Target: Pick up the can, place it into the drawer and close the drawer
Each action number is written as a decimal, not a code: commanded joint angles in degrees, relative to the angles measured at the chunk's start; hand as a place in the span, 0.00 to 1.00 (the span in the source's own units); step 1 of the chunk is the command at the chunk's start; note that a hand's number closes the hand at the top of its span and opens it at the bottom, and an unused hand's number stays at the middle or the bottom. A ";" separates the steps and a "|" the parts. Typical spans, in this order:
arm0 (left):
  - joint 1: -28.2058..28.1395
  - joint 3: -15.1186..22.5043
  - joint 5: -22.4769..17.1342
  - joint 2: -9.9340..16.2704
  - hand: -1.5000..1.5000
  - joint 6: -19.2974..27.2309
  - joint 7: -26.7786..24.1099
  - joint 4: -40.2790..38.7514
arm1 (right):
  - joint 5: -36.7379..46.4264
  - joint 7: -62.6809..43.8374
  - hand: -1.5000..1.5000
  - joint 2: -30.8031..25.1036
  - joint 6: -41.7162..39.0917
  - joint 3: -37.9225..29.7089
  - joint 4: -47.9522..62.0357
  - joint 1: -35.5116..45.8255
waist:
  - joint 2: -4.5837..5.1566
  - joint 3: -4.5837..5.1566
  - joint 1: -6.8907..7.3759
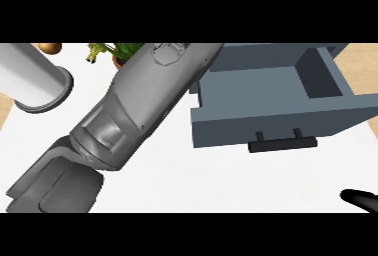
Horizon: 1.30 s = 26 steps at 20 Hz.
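One grey forearm [140, 107] ran slantwise from the lower left corner up toward the top of the view, passing just beside the open drawer's near left corner, and its far end went out of sight at the upper edge, so the left hand itself could not be seen and nothing could be said of its fingers. The reach looked aimed at the space behind or beside the drawer [277, 100], which suggested the arm was working at or near the drawer's mouth, though whether it carried anything was hidden. The can showed nowhere: not on the white counter [221, 175], not in the visible part of the drawer's hollow, so it was either concealed by the arm or beyond the frame, and I could not tell which. The drawer stood pulled well out with its dark handle [282, 144] facing the robot, plainly left so to receive the can; closing was not yet done. At the lower right edge only dark fingertips of the right hand [362, 200] showed, too little to judge whether they were spread or curled. Counted: one drawer, one handle, one forearm, one white cylinder [33, 77] at the left, one potted plant [118, 52] partly behind the arm, and no can in sight
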<state>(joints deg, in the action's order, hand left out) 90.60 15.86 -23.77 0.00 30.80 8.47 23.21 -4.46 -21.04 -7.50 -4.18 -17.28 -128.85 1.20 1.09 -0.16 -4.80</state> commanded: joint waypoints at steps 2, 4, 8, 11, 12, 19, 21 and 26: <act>1.42 1.47 -1.86 0.00 0.00 3.40 -1.76 -2.95 | 1.09 0.83 0.00 -1.47 0.12 -0.10 4.51 3.65 | 0.18 -0.01 0.38; 1.98 2.33 -2.49 0.00 0.00 4.72 -1.68 -4.53 | 1.06 -0.50 0.00 -0.20 -0.13 1.89 0.37 1.43 | 0.30 -0.04 -1.10; -0.59 2.66 -3.70 0.00 0.00 6.01 -6.87 -4.64 | 1.55 1.13 0.00 -3.35 -1.94 0.32 1.50 2.57 | 0.62 -0.05 -1.53; 0.50 3.50 -5.21 0.00 0.00 7.36 -6.06 -4.50 | 5.00 1.51 0.00 -4.67 -2.77 2.67 1.68 3.62 | 0.69 -0.06 -1.92; 1.35 3.42 -6.07 0.00 0.00 8.10 -4.73 -4.51 | 5.88 4.76 0.00 -3.84 -3.16 3.52 2.97 3.09 | 0.62 -0.10 -1.70; 3.03 1.21 -9.65 0.00 0.00 7.45 -6.45 -5.23 | 16.46 6.41 0.00 -9.55 -4.01 7.40 5.98 9.56 | 1.13 0.01 -0.61; 2.24 1.84 -10.45 0.00 0.00 6.82 -7.56 -4.53 | 20.67 6.80 0.00 -10.73 -4.15 9.91 7.33 11.22 | 1.01 0.04 -0.44; 3.34 1.19 -11.10 0.00 0.00 7.69 -9.95 -5.34 | 32.61 11.51 0.00 -10.55 -0.65 15.69 14.80 13.81 | 1.00 0.01 1.17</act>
<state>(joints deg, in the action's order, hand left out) 93.32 16.60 -34.28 0.01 37.69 0.23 17.91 20.50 -12.00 -17.79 -6.70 -5.91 -119.17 11.71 1.92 -0.14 -4.25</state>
